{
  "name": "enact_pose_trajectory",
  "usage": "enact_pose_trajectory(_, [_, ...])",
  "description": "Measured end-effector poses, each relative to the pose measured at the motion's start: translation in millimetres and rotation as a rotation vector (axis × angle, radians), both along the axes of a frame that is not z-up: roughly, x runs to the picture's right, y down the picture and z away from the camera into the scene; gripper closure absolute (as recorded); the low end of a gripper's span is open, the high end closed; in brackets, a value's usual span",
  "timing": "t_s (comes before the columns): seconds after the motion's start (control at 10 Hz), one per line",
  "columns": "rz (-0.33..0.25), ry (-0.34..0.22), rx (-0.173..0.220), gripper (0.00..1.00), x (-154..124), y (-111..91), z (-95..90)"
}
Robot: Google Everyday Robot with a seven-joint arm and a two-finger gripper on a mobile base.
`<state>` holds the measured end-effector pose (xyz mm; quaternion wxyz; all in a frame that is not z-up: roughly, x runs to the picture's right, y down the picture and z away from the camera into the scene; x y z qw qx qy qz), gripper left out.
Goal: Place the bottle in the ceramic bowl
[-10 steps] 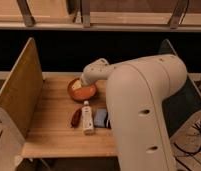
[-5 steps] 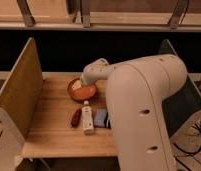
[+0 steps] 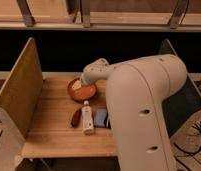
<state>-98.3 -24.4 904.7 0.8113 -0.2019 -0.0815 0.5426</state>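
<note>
Nothing moved | gripper (image 3: 83,87) over ceramic bowl (image 3: 71,91), state unclear | bottle (image 3: 87,118) beside blue block (image 3: 100,118)

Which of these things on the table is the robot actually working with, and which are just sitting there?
In the job: ceramic bowl behind the bottle; hand, over the bowl's far edge.
Just lying about: bottle; dark red-brown item left of the bottle; blue block right of it.
</note>
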Motion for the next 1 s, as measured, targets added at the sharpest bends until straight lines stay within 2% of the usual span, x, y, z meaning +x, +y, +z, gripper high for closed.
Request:
enact_pose_trajectory(0.1, [-0.004,0.002,-0.001,0.2,0.3,1.3,0.0])
enact_pose_trajectory(0.3, [0.008,0.022,-0.03,0.2,4.6,20.0,-5.7])
enact_pose_trajectory(0.4, [0.019,0.055,-0.042,0.2,17.5,33.2,-12.4])
enact_pose_trajectory(0.7, [0.115,0.112,-0.069,0.2,50.0,59.5,-44.0])
enact_pose_trajectory(1.0, [0.164,0.127,-0.106,0.2,54.1,89.2,-71.0])
